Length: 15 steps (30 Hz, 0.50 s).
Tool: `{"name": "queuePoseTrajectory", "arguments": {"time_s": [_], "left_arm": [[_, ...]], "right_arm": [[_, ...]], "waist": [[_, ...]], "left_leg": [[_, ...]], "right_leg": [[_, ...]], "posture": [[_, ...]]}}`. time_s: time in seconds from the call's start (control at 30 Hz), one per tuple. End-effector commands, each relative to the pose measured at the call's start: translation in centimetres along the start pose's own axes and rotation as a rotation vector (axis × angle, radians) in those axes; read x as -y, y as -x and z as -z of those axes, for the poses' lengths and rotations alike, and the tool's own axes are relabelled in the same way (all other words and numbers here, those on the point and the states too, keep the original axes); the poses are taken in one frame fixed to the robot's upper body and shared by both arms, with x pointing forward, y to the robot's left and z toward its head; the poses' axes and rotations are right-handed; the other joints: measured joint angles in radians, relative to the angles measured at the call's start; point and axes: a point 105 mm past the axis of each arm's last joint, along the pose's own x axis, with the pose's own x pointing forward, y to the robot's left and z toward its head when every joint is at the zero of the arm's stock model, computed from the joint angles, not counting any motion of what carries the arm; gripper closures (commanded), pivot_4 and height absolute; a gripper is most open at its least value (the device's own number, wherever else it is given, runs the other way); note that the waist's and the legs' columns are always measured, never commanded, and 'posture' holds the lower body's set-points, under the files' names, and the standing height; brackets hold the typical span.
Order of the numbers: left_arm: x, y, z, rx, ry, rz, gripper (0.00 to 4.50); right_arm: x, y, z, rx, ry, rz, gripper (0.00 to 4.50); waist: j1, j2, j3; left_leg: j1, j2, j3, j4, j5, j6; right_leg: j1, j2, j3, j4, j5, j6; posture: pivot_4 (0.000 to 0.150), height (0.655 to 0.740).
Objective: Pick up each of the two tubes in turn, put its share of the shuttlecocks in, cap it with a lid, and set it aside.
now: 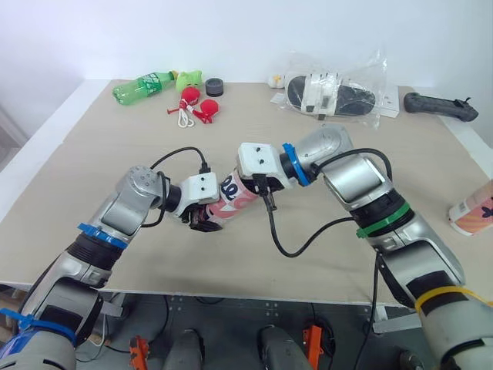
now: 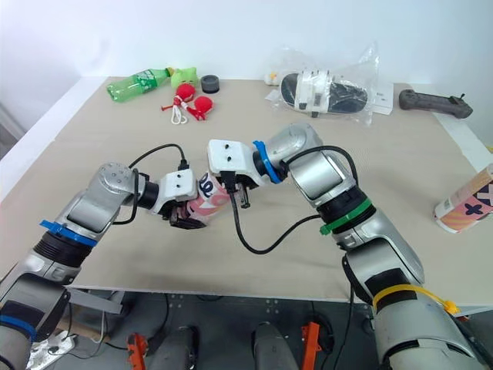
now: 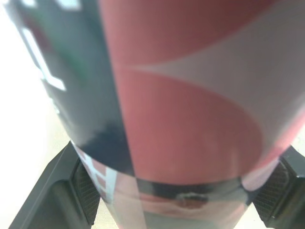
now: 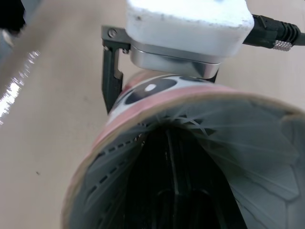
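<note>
From the head camera, the left gripper holds a pink tube just above the near middle of the table. The tube lies tilted, with its far-right end at the right gripper. Whether the right gripper grasps anything cannot be told. A second tube lies at the table's right edge, well apart from the arms. A black lid sits at the far left, beside a green bottle and some red items. A clear bag with a black-and-white shoe lies at the far middle, and a black handle lies at the far right.

In the left wrist view, the left gripper's two black fingers are clamped on either side of the pink-and-dark tube wall.

In the right wrist view, the tube's open mouth faces the camera. White feathered shuttlecocks are nested inside it, and the left gripper grips the tube behind the mouth.
</note>
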Motion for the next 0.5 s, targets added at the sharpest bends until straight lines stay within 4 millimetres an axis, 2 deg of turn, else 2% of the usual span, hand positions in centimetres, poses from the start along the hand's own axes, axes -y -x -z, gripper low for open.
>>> {"name": "queuePoseTrajectory", "arguments": {"time_s": [0.03, 0.13, 0.2, 0.3, 0.5], "left_arm": [[0.6, -0.4, -0.8, 0.021, -0.027, 0.015, 0.84], [0.6, -0.4, -0.8, 0.023, -0.023, 0.011, 0.84], [0.7, -0.4, -0.8, 0.024, -0.02, 0.009, 0.84], [0.8, -0.3, -0.6, 0.026, -0.013, 0.003, 0.84], [0.7, -0.4, -0.7, 0.04, -0.008, -0.007, 0.84]], "right_arm": [[-0.3, -1.2, -0.5, -0.017, 0.052, -0.042, 4.46], [0.2, -0.6, -1.3, 0.013, 0.06, -0.025, 4.46], [0.7, 0.7, -1.8, 0.041, 0.056, 0.004, 4.46], [1.1, 4.1, -2.7, 0.108, 0.025, 0.055, 4.46], [0.6, 8.3, -2.8, 0.156, -0.028, 0.11, 4.46]], "waist": [[-0.001, 0.0, 0.0], [-0.003, 0.0, 0.0], [-0.002, 0.0, 0.0], [0.003, 0.0, 0.0], [0.004, 0.0, 0.0]], "left_leg": [[0.0, 0.0, 0.0, 0.0, 0.0, 0.0], [0.002, 0.0, 0.0, 0.0, 0.0, 0.0], [0.002, 0.0, 0.0, 0.0, 0.001, 0.0], [0.001, 0.0, 0.0, 0.0, 0.001, 0.0], [-0.001, 0.0, -0.001, -0.001, 0.001, 0.0]], "right_leg": [[0.0, 0.0, 0.0, 0.0, 0.0, 0.0], [0.0, 0.001, 0.0, 0.003, 0.0, -0.001], [0.0, 0.001, 0.0, 0.004, 0.0, -0.001], [-0.001, 0.001, 0.0, 0.004, 0.0, -0.001], [-0.001, 0.0, -0.001, 0.003, -0.003, -0.001]], "posture": [[0.15, 0.74], [0.15, 0.74], [0.15, 0.74], [0.15, 0.74], [0.15, 0.74]]}}
